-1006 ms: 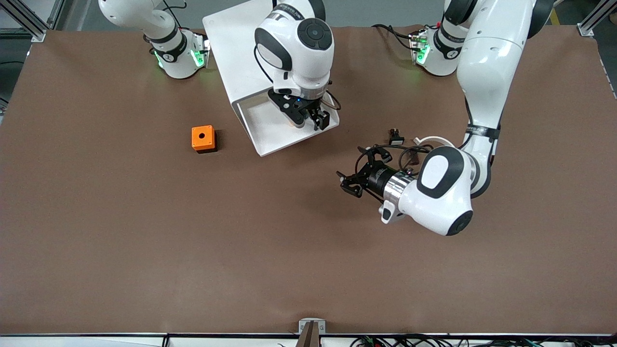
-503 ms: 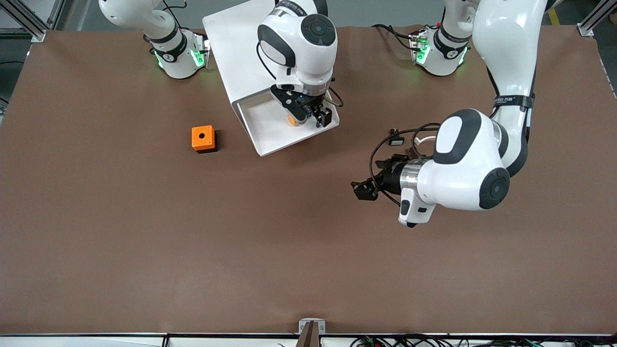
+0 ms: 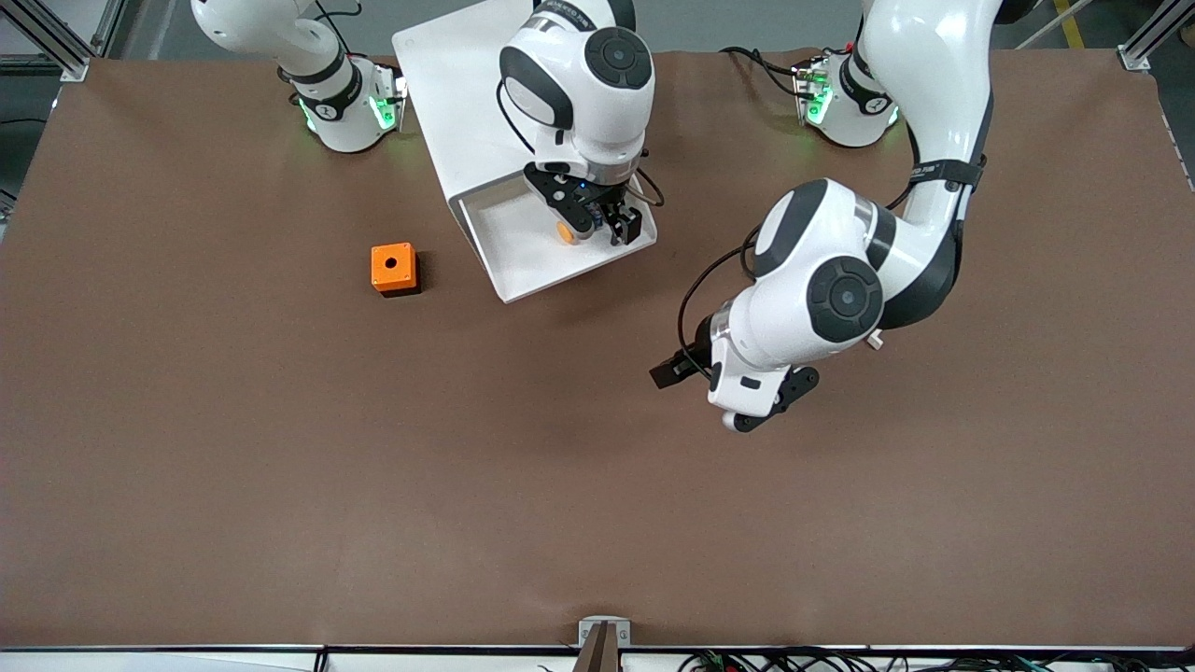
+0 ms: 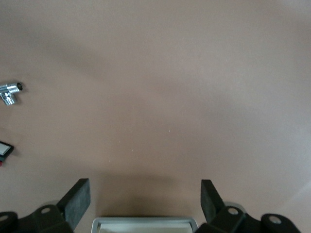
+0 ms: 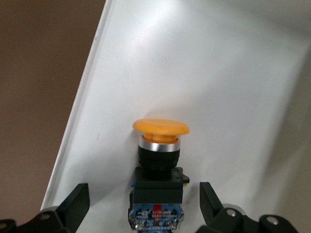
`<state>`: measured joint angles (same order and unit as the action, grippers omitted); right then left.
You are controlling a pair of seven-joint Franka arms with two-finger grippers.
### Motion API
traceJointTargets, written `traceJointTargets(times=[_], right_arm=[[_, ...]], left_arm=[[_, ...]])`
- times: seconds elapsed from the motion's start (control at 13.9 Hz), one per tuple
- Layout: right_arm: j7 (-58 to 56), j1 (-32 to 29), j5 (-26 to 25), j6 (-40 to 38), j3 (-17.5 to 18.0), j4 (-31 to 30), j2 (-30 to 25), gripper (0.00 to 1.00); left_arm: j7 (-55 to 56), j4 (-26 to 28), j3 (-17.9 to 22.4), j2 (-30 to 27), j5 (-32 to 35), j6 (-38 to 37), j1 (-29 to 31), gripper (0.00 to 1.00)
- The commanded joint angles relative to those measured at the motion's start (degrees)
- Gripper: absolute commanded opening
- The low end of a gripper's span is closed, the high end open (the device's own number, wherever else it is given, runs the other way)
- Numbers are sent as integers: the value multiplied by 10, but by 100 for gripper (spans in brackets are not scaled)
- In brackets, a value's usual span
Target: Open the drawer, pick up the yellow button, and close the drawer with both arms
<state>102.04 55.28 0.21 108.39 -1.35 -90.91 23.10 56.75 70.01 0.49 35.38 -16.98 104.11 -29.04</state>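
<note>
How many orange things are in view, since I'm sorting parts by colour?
2: the orange cube on the table toward the right arm's end, and the button lying in the open drawer. Others may be hidden.

A brown matte tabletop fills the scene, evenly lit with soft shadows. Aluminium frame posts stand at its corners, and cables run along its lower edge.

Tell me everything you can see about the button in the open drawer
The button has a round orange mushroom cap, a silvery collar beneath it, and a black body with a bluish block and a red mark at its end. It looks like plastic with a metal ring. It lies on its side on the white floor of the pulled-out drawer. The right gripper is down in the drawer with its open fingers on either side of the body, not closed on it.
</note>
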Motion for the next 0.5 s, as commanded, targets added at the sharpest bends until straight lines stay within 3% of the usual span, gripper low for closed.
traceJointTargets(times=[0.0,0.22,0.36,0.43], right_arm=[[-11,3,-3,-12,-4,7,0,92],[-11,4,-2,-12,-4,7,0,71],[-11,4,-1,-12,-4,7,0,41],[-11,4,1,-12,-4,8,0,16]], left_arm=[[61,8,3,-2,40,23,-12,100],[99,11,2,0,56,29,-19,100],[124,14,2,0,70,29,-21,100],[132,14,2,0,76,29,-22,100]])
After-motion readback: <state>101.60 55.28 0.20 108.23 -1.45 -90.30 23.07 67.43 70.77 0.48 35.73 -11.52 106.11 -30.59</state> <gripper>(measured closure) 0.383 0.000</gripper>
